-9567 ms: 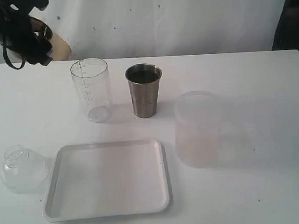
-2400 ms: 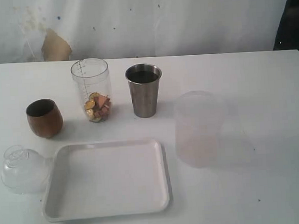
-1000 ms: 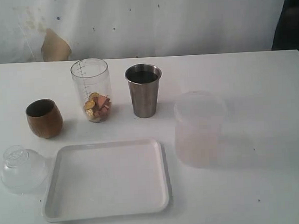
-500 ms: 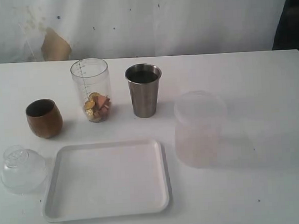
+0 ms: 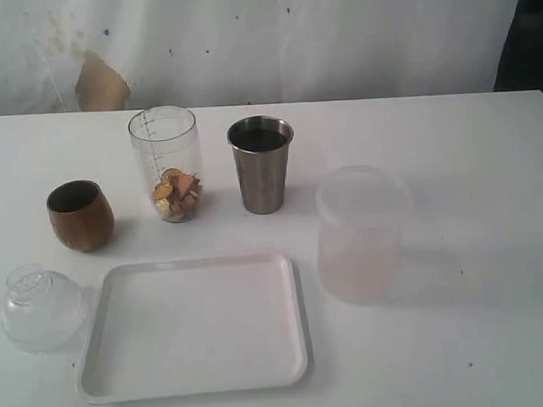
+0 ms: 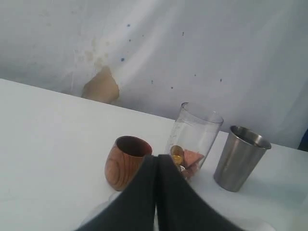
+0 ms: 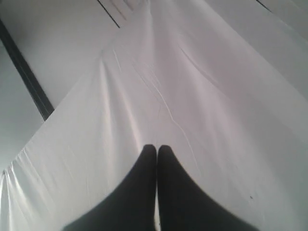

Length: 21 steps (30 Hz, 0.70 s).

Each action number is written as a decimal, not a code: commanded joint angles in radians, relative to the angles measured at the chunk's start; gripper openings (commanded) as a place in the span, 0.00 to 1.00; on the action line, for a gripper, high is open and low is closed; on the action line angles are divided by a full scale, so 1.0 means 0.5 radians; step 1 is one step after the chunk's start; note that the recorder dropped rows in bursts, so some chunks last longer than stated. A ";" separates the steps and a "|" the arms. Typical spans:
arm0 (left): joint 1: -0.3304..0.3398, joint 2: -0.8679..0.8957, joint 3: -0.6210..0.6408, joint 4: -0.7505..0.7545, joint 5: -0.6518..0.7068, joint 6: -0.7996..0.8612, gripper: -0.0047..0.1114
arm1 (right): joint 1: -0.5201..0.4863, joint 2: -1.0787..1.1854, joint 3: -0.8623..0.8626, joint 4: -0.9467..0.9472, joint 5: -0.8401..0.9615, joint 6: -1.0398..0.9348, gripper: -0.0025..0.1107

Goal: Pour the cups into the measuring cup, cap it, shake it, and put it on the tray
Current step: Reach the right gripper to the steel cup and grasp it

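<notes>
Nearest to me on the bench lies the tray, with the cap just beside its left edge. Further back stand the frosted cup and the wooden cup. Behind them are the measuring cup, holding small pieces, and the steel tumbler. My left pincer and right pincer are closed, gripping nothing.

frosted cup contents unclear, tumbler interior dark

White table, white backdrop, tan patch
</notes>
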 commanded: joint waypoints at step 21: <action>0.276 -0.008 0.011 -0.239 0.239 0.006 0.04 | 0.843 2.212 -1.077 -1.807 -0.086 0.407 0.51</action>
